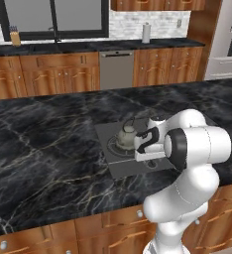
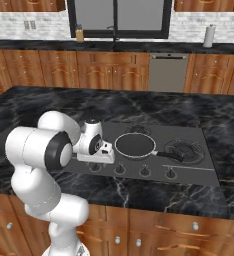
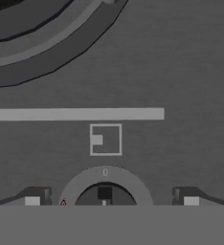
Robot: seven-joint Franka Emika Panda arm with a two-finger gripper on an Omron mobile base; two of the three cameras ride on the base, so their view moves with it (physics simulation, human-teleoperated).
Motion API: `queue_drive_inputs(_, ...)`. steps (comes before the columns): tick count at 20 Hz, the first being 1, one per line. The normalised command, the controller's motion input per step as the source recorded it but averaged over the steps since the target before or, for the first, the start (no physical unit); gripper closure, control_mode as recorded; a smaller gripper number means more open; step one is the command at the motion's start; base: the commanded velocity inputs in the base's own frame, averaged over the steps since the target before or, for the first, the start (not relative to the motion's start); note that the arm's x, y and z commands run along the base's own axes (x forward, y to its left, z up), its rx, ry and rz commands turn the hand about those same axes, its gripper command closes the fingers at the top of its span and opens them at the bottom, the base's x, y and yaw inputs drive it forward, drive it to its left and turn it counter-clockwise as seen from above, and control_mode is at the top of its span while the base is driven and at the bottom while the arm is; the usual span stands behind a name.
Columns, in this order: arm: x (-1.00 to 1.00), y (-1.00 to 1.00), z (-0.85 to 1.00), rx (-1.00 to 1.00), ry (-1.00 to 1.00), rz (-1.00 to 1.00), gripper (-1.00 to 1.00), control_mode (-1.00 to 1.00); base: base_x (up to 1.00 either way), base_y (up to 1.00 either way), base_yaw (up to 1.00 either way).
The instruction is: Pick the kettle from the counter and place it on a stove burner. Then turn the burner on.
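Observation:
The grey-beige kettle stands upright on the large round stove burner at the left of the dark cooktop, set in the black marble counter. My hand hangs low over the cooktop's front strip, just in front of the kettle and apart from it. In the hand view my gripper is open, its fingertips on either side of a round black knob with a dial ring marked 0. The burner's curved rim crosses the top left. Nothing is held.
A black frying pan sits on the cooktop's middle, its handle pointing toward the large round burner at the right. Three more knobs line the front strip. Sink, window and dishwasher stand on the far wall.

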Motion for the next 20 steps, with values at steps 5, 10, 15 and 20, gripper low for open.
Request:
queue_drive_inputs(5,0.0,0.0,-0.13,0.0,-0.02,0.01,-1.0,-1.0,0.0,0.0,0.0)
queue_drive_inputs(10,0.0,0.0,-0.04,0.0,0.0,0.0,1.0,-1.0,0.0,0.0,0.0)
queue_drive_inputs(15,0.0,0.0,0.0,0.0,0.0,0.0,1.0,-1.0,0.0,0.0,0.0)
queue_drive_inputs(20,0.0,0.0,0.0,0.0,0.0,0.0,1.0,-1.0,0.0,0.0,0.0)
